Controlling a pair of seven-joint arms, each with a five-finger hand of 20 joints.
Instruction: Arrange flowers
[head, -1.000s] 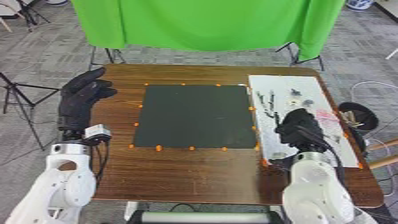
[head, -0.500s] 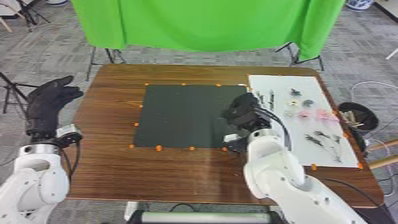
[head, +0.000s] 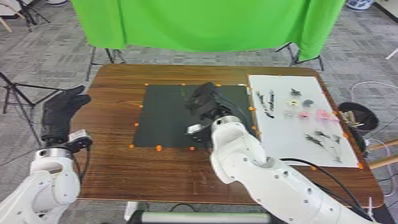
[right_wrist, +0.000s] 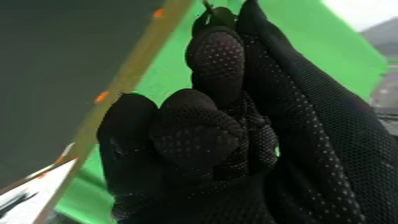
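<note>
1. The robot's left hand (head: 60, 111), in a black fabric glove, hangs at the table's left edge, its fingers loosely extended and grasping nothing
2. The brown wooden table (head: 111, 160) bears a dark rectangular board (head: 160, 131) with small orange markers around it; a bright green cloth (head: 209, 25) hangs beyond the far edge
3. The robot's right hand (head: 204, 102), gloved alike, is over the board; in the right wrist view its fingertips pinch a thin dark green sprig (right_wrist: 210, 5), mostly hidden by the glove
4. On a white rectangular sheet (head: 266, 137) lie slim dark stems (head: 271, 97), then a pale yellow flower (head: 293, 102), a grey-green flower (head: 307, 103) and two pink flowers (head: 323, 115) side by side, with dark leafy sprigs (head: 314, 140) nearer the robot
5. A round black bin (head: 357, 111) with things inside stands just beside the table's right edge
</note>
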